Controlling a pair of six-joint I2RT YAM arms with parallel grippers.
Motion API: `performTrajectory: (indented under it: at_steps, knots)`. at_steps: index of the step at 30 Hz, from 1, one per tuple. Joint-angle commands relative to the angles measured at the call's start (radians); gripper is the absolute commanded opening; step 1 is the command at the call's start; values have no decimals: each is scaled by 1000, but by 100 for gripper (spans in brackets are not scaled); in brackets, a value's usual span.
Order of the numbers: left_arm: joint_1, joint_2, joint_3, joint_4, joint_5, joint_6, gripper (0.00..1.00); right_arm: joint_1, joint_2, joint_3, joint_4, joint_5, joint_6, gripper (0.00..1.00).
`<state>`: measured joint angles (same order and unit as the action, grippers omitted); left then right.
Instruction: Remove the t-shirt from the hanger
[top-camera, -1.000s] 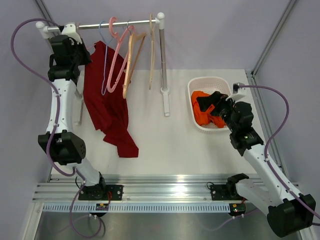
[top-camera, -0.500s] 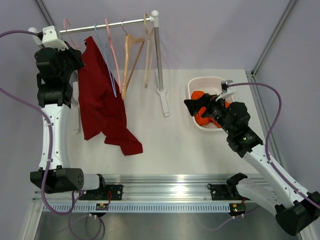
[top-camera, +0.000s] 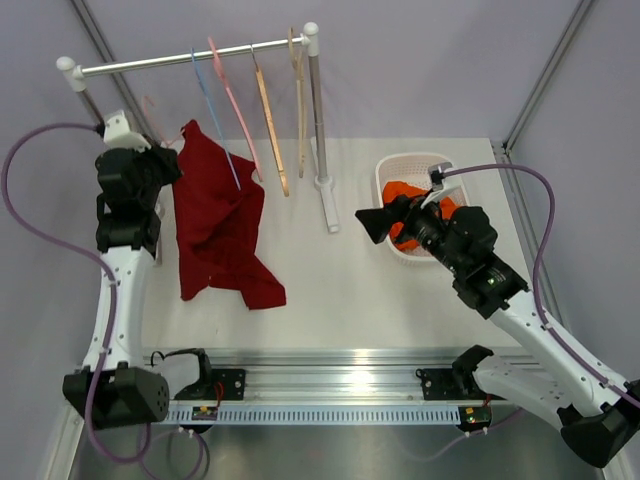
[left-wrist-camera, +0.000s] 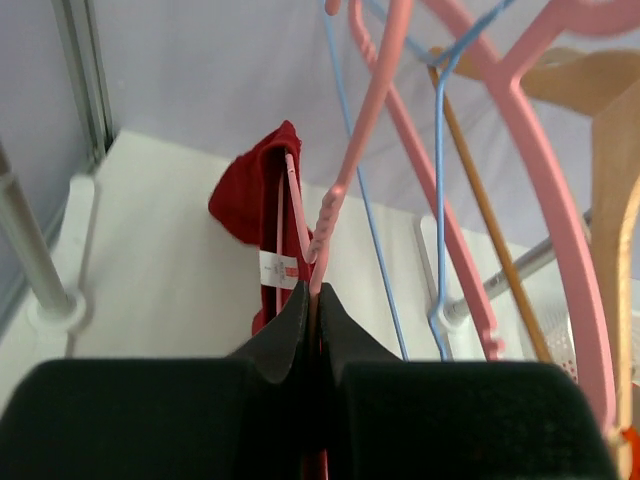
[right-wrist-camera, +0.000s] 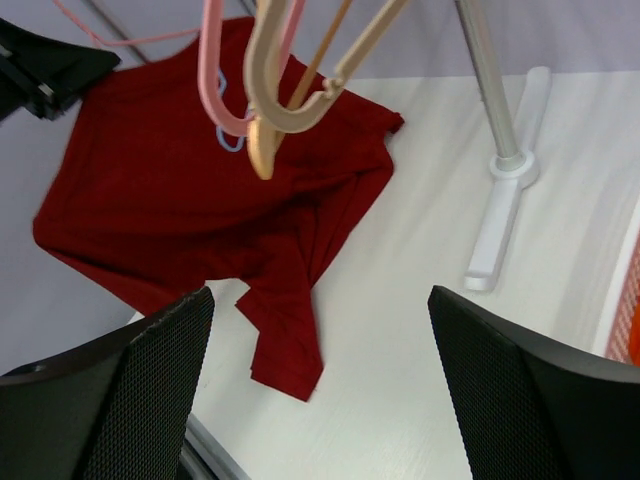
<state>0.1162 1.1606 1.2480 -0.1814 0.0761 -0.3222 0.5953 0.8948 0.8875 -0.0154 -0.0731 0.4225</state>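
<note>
On your white table (top-camera: 340, 290), a rack (top-camera: 316, 120) stands at the far side with 4 hangers (top-camera: 268, 120) on its rail: 1 blue, 1 pink, 2 wooden. Below the rack's rail, the red t-shirt (top-camera: 215, 225) hangs from a thin pink hanger (left-wrist-camera: 335, 200), its collar draped over the wire and its lower end crumpled on the table. A white basket (top-camera: 384, 180) holding an orange cloth (top-camera: 400, 192) sits at the right. Your left gripper (top-camera: 168, 165), below the rail's left end, is clamped tight on the pink hanger, fingers (left-wrist-camera: 290, 320) pressed together around the wire. Your right gripper (top-camera: 372, 222) hovers between rack and basket, fingers spread wide, holding nothing.
</note>
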Motion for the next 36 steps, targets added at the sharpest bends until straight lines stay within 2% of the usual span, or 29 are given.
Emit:
performTrajectory:
  at_steps: [1, 6, 10, 17, 20, 26, 33, 35, 36]
  knots:
    - [-19, -160, -96, 129, -70, -109, 0, 76, 4, 94, -47, -16, -2, 95]
    - [-29, -398, -212, 63, -156, -115, 0, 256, 72, 139, -37, 73, -1, 95]
    - [-49, -521, -237, 0, -171, -138, 0, 479, 165, 227, -18, 192, -24, 95]
    - [-49, -599, -219, -116, -125, -181, 0, 754, 435, 441, -8, 252, -100, 95]
    - [-50, -607, -207, -147, -127, -209, 0, 839, 545, 516, -1, 260, -125, 100]
    - [-53, -607, -164, -199, -113, -255, 0, 876, 716, 620, -12, 205, -123, 99]
    - [-67, -624, -159, -220, -139, -245, 0, 897, 794, 697, -47, 150, -133, 95]
    - [-67, -622, -163, -217, -131, -252, 0, 902, 808, 697, -37, 160, -129, 91]
    - [-69, -622, -160, -217, -118, -253, 0, 900, 809, 694, -31, 168, -131, 84]
